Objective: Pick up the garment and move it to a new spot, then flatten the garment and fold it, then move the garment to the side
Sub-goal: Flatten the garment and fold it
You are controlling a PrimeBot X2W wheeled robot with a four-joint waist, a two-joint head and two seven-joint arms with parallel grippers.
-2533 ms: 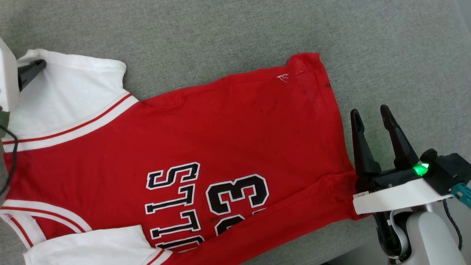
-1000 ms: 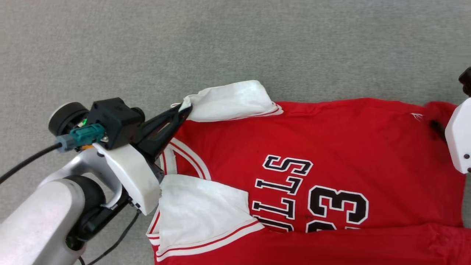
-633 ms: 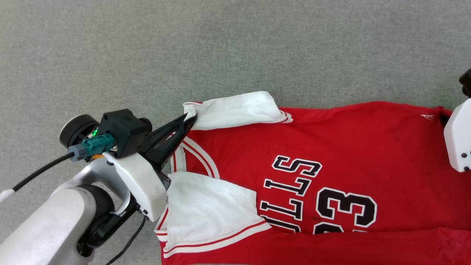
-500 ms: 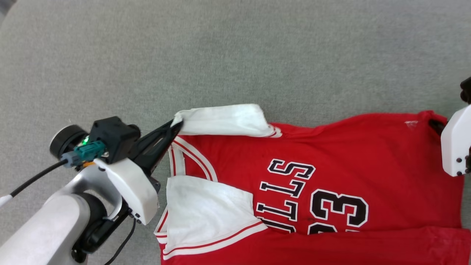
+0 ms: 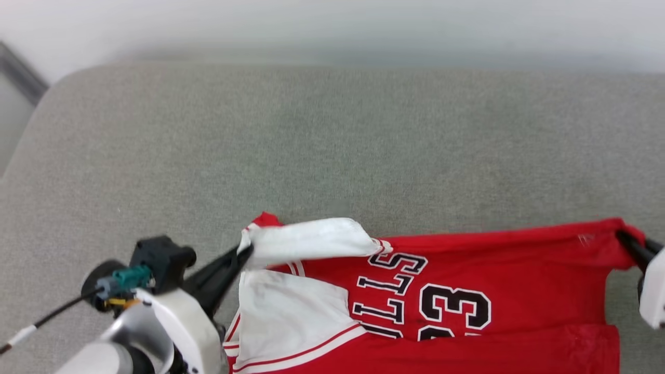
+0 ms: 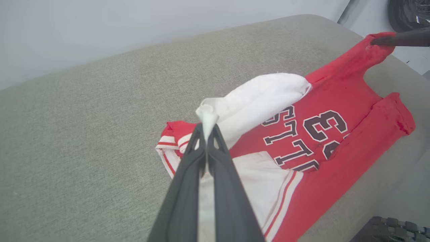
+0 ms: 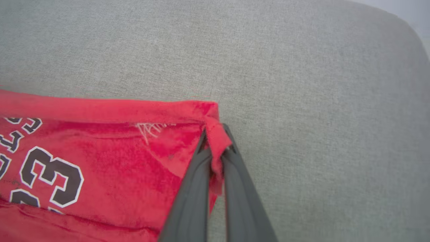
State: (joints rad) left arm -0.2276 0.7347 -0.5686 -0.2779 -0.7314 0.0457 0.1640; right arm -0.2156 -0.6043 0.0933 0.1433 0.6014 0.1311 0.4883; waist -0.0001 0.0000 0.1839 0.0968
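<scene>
The garment (image 5: 519, 270) is a red jersey with white sleeves and black "23" lettering, lying across the lower part of the grey cushion (image 5: 332, 145). My left gripper (image 5: 244, 253) is shut on the edge of the far white sleeve (image 5: 306, 241), holding it raised and folded toward me. In the left wrist view the left gripper (image 6: 206, 129) pinches a white fabric tip, with the garment (image 6: 336, 101) spread beyond it. My right gripper (image 5: 623, 239) is shut on the far red hem corner. The right wrist view shows the right gripper (image 7: 216, 143) with red cloth of the garment (image 7: 100, 148) bunched between its fingers.
The grey cushion (image 7: 302, 67) stretches wide beyond the jersey, with rounded corners at far left and far right. A pale wall (image 5: 332, 26) runs behind it. A dark strip (image 5: 21, 72) stands at the upper left. A black cable (image 5: 47, 317) trails from my left wrist.
The head camera has tilted up, showing the cushion's far edge and the wall. Both grippers have drawn the jersey's far edge toward me, covering the top of the lettering.
</scene>
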